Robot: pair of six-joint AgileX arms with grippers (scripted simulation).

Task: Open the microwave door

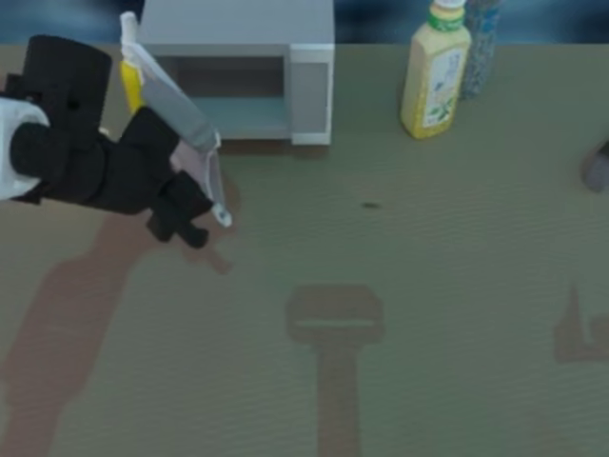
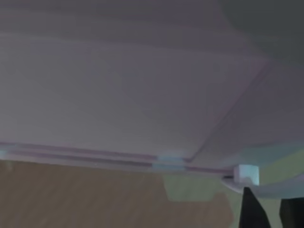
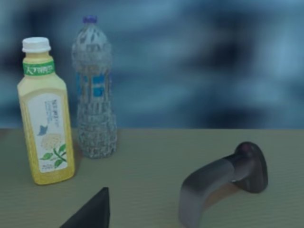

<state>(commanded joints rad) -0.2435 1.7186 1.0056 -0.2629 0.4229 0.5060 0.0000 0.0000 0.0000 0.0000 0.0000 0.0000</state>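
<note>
The light-grey microwave point(image 1: 238, 29) stands at the table's back left, its control panel point(image 1: 311, 90) to the right of the dark cavity point(image 1: 238, 100). The microwave door point(image 1: 181, 109) stands swung out toward the front left, with its pale bar handle point(image 1: 217, 186) at the free edge. My left gripper point(image 1: 195, 221) is at that handle, not shut on it. The left wrist view is filled by the door point(image 2: 118, 95), and the dark fingers point(image 2: 254, 211) sit under the handle point(image 2: 275, 187). A dark tip of my right gripper point(image 3: 92, 213) shows; that arm stays parked off the table's right.
A yellow juice bottle point(image 1: 435, 71) and a clear water bottle point(image 1: 481, 43) stand at the back right. A curved grey object point(image 1: 598, 167) lies at the right edge. Something yellow with a white top point(image 1: 131, 81) stands behind the open door.
</note>
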